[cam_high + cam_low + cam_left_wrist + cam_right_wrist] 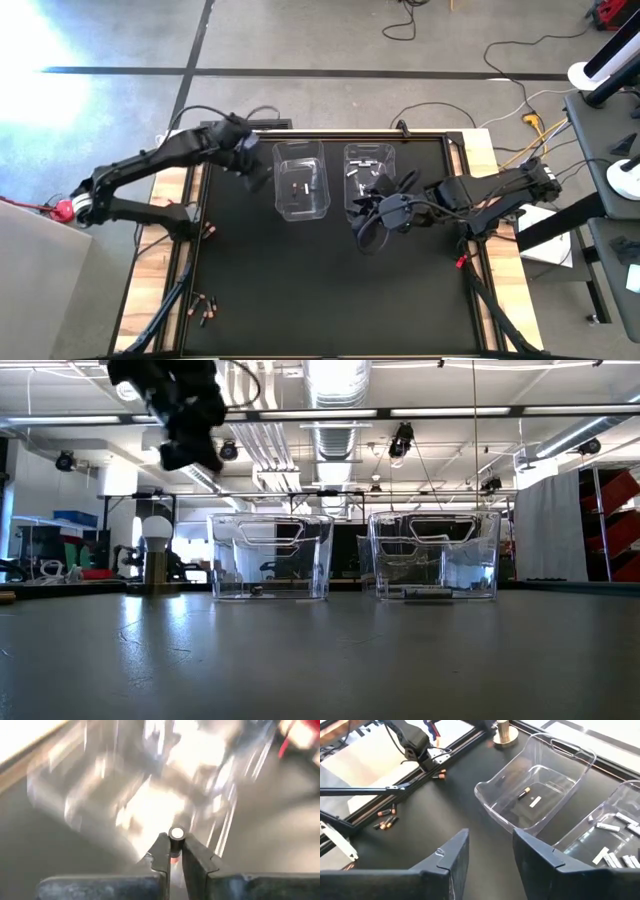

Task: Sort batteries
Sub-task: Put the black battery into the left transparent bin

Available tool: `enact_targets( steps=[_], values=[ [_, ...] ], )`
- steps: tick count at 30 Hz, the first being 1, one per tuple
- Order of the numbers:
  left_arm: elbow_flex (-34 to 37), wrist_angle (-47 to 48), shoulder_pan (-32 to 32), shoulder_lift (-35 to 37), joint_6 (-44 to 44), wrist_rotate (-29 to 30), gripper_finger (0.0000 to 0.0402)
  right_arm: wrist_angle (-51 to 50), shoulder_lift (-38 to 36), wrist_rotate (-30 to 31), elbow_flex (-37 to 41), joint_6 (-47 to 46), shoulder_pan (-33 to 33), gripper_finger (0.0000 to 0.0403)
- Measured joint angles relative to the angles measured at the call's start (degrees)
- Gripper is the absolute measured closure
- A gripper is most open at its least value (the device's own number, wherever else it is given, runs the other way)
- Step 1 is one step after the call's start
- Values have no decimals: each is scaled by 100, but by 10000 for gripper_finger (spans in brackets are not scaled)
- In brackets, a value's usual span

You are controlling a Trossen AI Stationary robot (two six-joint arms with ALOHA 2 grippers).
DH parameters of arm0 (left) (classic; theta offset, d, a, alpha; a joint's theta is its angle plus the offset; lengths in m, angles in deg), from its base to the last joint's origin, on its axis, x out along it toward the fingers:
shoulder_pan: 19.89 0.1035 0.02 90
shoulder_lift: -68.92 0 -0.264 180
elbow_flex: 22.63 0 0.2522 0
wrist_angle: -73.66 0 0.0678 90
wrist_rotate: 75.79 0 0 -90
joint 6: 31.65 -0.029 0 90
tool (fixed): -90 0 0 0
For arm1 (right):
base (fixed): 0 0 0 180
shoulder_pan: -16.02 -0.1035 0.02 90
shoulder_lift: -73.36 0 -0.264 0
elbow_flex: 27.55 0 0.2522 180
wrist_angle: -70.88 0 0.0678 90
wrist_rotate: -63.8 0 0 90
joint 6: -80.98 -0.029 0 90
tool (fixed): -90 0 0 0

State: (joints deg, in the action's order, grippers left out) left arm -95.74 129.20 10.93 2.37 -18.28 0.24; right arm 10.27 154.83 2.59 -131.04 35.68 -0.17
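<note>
A small silver-capped cylindrical battery is clamped endwise by the left gripper; the clear plastic left bin lies just beside it, ahead.

Mat black; table edges pale wood. Both bins clear, colourless. Batteries in right bin white/silver; two in left bin, one dark with copper end, one white. Loose batteries on mat copper-reddish with dark parts. Battery in left gripper shows silver end, reddish below. Arms dark. Small red bit at the mat's right edge.
</note>
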Motion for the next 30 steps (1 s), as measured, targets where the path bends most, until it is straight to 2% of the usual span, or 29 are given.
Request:
enact_targets(
  steps=[3,6,11,16,24,30],
  values=[
    [203,-1291,-28,-92,240,268,391,0,2,-7,0,16,8,257],
    [245,-1884,-28,-546,301,385,391,0,-3,24,0,23,46,258],
    [67,-1808,-80,-1423,-72,872,391,1,-3,137,0,30,63,267],
    [-109,-1528,-92,-2079,-200,1001,391,-1,-3,130,0,64,20,276],
    [-177,-1688,-316,-2752,61,1027,391,-6,0,135,0,542,76,276],
    [-177,-1559,-830,-2929,-76,933,391,-43,0,142,2,664,129,262]
  ],
)
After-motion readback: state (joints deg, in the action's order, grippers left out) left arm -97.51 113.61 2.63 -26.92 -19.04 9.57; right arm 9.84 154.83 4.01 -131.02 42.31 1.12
